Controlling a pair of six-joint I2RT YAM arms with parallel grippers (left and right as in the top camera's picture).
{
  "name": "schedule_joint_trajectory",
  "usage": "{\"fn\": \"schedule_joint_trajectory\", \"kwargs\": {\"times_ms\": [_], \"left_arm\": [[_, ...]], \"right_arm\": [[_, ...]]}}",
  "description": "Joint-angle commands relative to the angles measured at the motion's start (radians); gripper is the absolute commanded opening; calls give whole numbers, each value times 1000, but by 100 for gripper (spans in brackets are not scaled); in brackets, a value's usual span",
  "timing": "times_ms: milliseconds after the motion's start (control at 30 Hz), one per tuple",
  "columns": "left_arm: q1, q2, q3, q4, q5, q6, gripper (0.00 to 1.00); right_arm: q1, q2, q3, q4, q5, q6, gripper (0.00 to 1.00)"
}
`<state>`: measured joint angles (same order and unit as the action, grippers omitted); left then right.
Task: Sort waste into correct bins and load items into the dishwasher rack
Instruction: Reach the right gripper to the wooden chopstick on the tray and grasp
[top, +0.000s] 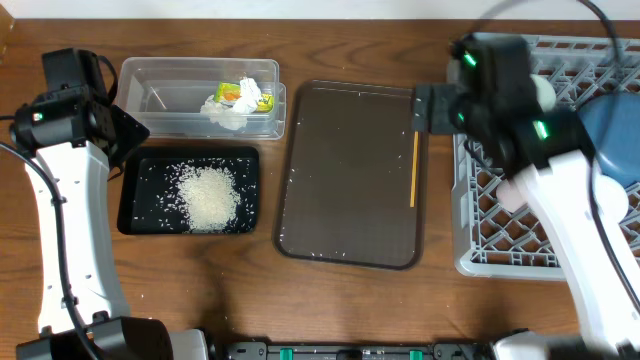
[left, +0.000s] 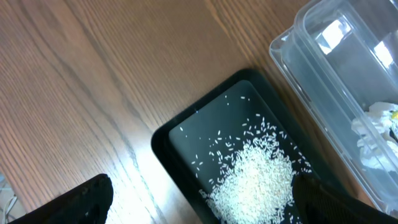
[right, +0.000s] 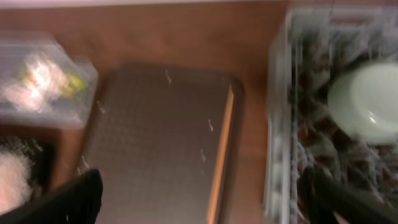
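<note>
Rice (top: 207, 195) lies heaped white in the shallow black tray (top: 135, 215).

The brown tray (top: 350, 170) is left open across its middle (only stray grains are scattered there). Its 3 o'clock edge is taken by the orange stick (top: 414, 170), hemmed in by the rack (top: 470, 250) wall just beside. The 1 o'clock corner is overhung by the right arm (top: 500, 90). At 9 o'clock a narrow strip of bare table (top: 270, 215) is left before the black tray (top: 150, 215).

Brown wood-grain table (top: 240, 295)
</note>
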<state>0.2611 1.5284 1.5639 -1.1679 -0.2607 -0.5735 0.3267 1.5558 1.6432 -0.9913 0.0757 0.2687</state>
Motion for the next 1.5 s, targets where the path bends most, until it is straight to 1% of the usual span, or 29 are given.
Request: {"fn": "schedule_joint_trajectory", "kwargs": {"times_ms": [0, 67, 100, 167, 200, 267, 300, 333, 367, 400, 433, 567, 733, 1100, 1200, 1467], "left_arm": [[4, 2, 3, -2, -5, -8, 94], [4, 2, 3, -2, -5, -8, 94], [4, 2, 3, -2, -6, -8, 94], [4, 2, 3, -2, -5, -8, 94], [4, 2, 3, -2, -5, -8, 94], [4, 2, 3, -2, -5, -8, 94], [4, 2, 3, -2, -5, -8, 94], [4, 2, 3, -2, -5, -8, 94], [4, 2, 3, -2, -5, -8, 94], [4, 2, 3, -2, -5, -8, 94], [4, 2, 3, -2, -5, -8, 94], [4, 2, 3, -2, -5, -8, 94], [4, 2, 3, -2, -5, -8, 94], [4, 2, 3, -2, -5, -8, 94], [4, 2, 3, -2, -5, -8, 94], [4, 2, 3, -2, -5, -8, 94]], "right_arm": [[19, 187, 240, -153, 12, -69, 99], [30, 298, 365, -217, -95, -123, 99], [34, 332, 393, -229, -152, -125, 99], [44, 384, 413, -248, -274, -140, 99], [49, 402, 409, -234, -279, -143, 99], [58, 460, 402, -207, -256, -117, 99], [58, 480, 402, -205, -238, -80, 99], [58, 506, 402, -208, -206, -10, 99], [58, 533, 402, -214, -187, 50, 98], [58, 556, 402, -217, -185, 76, 95], [58, 580, 402, -217, -185, 79, 92], [67, 658, 402, -226, -168, 98, 93], [69, 700, 401, -278, 23, 218, 93], [68, 775, 383, -264, 21, 225, 95], [68, 795, 381, -256, 22, 246, 95], [57, 797, 373, -242, 32, 248, 97]]}}
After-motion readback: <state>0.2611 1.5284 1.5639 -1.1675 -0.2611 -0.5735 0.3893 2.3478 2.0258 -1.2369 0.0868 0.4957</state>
